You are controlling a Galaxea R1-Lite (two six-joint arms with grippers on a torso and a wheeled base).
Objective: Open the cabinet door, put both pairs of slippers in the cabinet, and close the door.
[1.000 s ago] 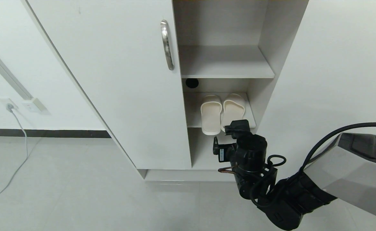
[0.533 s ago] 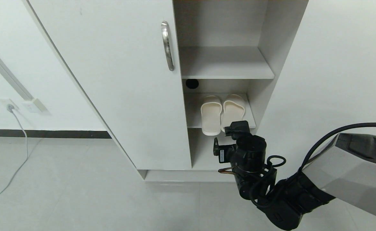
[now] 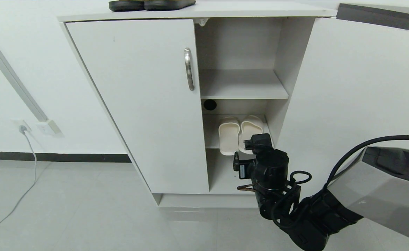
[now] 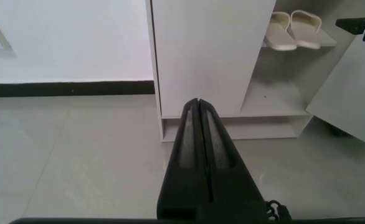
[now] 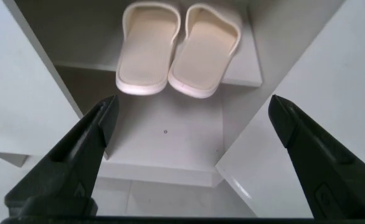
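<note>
Camera shifted; 2 cream slippers (image 5: 146, 48) lie beyond right gripper's (image 5: 193, 104) spread fingers (image 5: 76, 155).

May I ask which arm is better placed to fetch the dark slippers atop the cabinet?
Probably right: the right tool is open at the cabinet; the left tool is shut, farther back.

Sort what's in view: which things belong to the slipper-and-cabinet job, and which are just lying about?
Job in hand: cabinet; its open door; cream slippers on the middle shelf; dark slippers on the cabinet top; right pincer, open before the cream pair; left pincer, shut.

Lying about: wall socket; grey cable; wall trunking.
</note>
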